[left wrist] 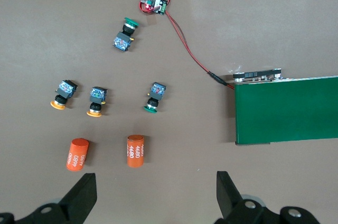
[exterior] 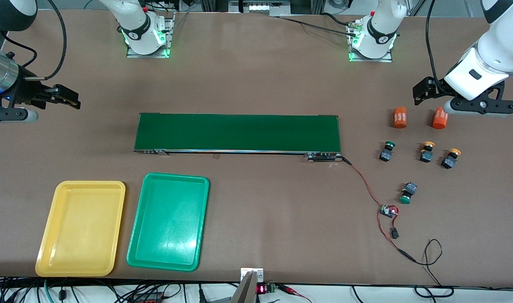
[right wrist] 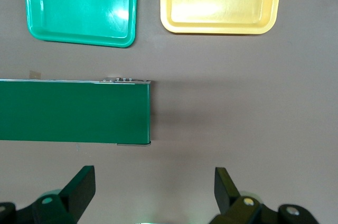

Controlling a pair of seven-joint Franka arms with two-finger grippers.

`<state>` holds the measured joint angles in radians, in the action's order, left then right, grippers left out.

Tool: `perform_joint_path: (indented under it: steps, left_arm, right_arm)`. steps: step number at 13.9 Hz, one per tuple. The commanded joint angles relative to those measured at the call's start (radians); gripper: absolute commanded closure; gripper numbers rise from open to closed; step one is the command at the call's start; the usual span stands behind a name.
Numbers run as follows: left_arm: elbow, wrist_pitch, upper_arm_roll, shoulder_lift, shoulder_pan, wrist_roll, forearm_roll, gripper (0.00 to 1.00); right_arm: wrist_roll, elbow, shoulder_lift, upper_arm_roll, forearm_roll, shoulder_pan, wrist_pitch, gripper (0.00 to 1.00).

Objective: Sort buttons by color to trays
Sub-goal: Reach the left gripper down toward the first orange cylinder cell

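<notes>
Buttons, four of them, lie on the bare table at the right side of the front view, toward the left arm's end. You see three in a row: one green button (exterior: 387, 151), then a yellow-orange button (exterior: 427, 152) and a second yellow-orange button (exterior: 450, 158) beside it. The second green button (exterior: 408, 192) lies apart from them, lower in the frame, with its cap toward the front camera. None of them is in a tray.

You find the yellow tray (exterior: 50, 235) and the green tray (exterior: 134, 248) side by side at the lower left of the front view, both with nothing in them, well apart from the buttons.

Between them, across the middle of the frame, lies the long green belt (exterior: 238, 132). A red and black wire (exterior: 366, 185) runs from its end to a small circuit board (exterior: 388, 211), just below the lower green button. Two orange cylinders (exterior: 400, 117) lie above the row of buttons.

The left gripper (left wrist: 156, 192) hangs over the table near the cylinders, at the right edge of the front view, its fingers spread wide and holding nothing. The right gripper (right wrist: 155, 192) waits at the left edge, over bare table near the belt's end, also spread wide and holding nothing.
</notes>
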<state>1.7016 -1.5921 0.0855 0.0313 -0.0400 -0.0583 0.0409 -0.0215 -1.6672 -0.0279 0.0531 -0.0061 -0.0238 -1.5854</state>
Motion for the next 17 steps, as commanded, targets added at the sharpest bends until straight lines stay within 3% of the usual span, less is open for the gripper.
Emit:
perform_joint_path:
  steps: [1,7,11,14,17]
  left_arm:
    - [-0.033,0.023,0.002,-0.014,0.003,-0.002,0.014,0.00]
    - [-0.033,0.024,-0.001,-0.053,0.003,0.000,0.014,0.00]
    - [-0.034,0.014,-0.012,-0.186,0.044,0.005,0.017,0.00]
    - [-0.019,-0.081,-0.013,-0.272,0.080,0.056,0.019,0.00]
    - [0.085,-0.170,-0.012,-0.280,0.104,0.117,0.043,0.00]
  right_arm:
    - [-0.006,0.018,-0.007,0.004,0.009,-0.010,0.001,0.00]
    - [-0.009,0.026,-0.014,0.004,0.011,-0.007,0.007,0.00]
    - [-0.009,0.027,-0.014,0.004,0.011,-0.007,0.004,0.00]
    - [-0.009,0.026,-0.014,0.004,0.012,-0.007,0.004,0.00]
    - [-0.009,0.026,-0.015,0.004,0.012,-0.005,0.002,0.00]
